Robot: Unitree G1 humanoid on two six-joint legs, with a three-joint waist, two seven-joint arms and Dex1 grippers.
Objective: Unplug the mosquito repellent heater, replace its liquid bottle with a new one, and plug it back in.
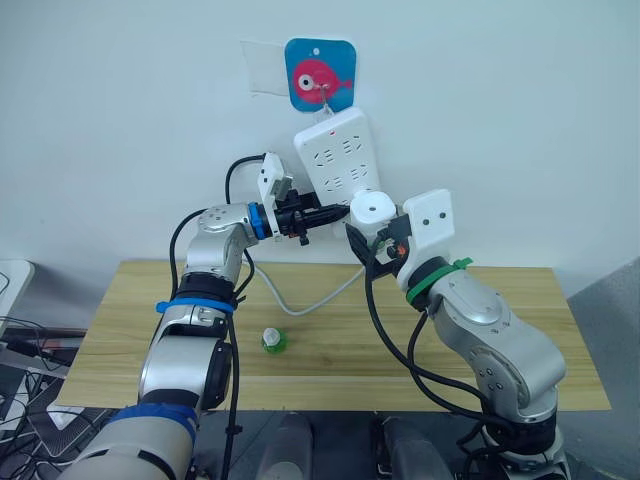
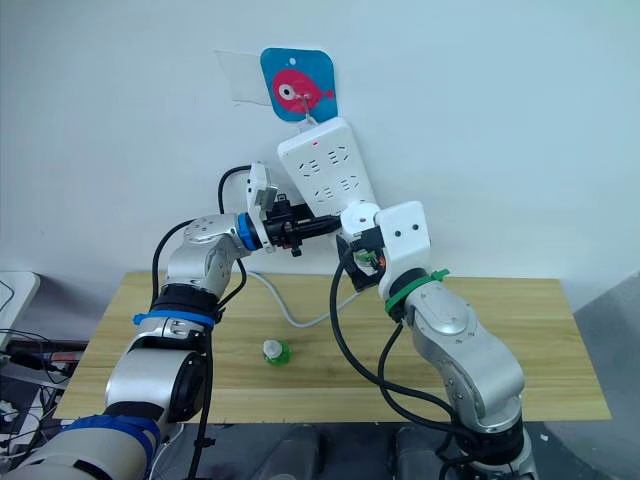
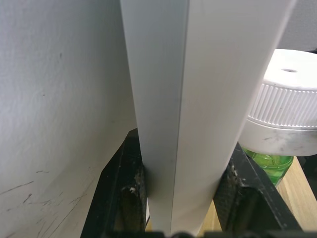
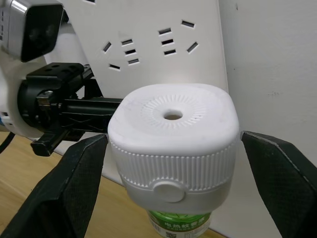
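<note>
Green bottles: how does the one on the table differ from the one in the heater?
The table bottle sits loose on the table, its white top exposed; the heater bottle hangs under the heater, its top hidden inside. The table bottle sits low; the heater bottle is up at the power strip. Both are green.

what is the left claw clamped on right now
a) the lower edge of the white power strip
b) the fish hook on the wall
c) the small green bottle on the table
a: the left claw has its fingers pressed on both sides of the white power strip, while the green bottle lies loose on the table.
</note>
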